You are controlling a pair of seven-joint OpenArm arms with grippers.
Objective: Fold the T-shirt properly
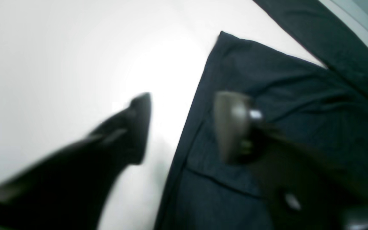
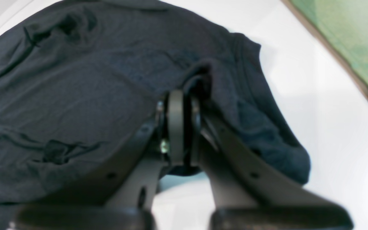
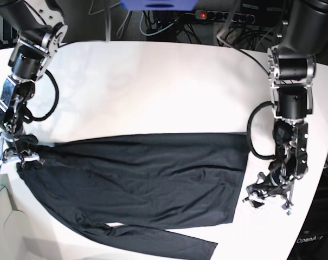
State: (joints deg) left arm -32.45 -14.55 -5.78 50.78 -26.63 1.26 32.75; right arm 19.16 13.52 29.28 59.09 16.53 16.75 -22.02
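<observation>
Charcoal T-shirt (image 3: 147, 179) edge clamped in right hand (image 2: 179, 95); left hand (image 1: 184, 127) apart beside hem, bare white table (image 3: 164, 86) beyond.

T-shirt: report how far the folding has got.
Done: the T-shirt lies spread on the table, one sleeve trailing near the front edge. In hand: the right gripper pinches a bunched shoulder fold; the left gripper is open at the opposite edge. Left: every fold.

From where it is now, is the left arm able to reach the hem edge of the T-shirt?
Probably yes. The left gripper hangs open just beside the T-shirt, one of the jaws over the fabric, one over bare table. Nothing lies between them.
</observation>
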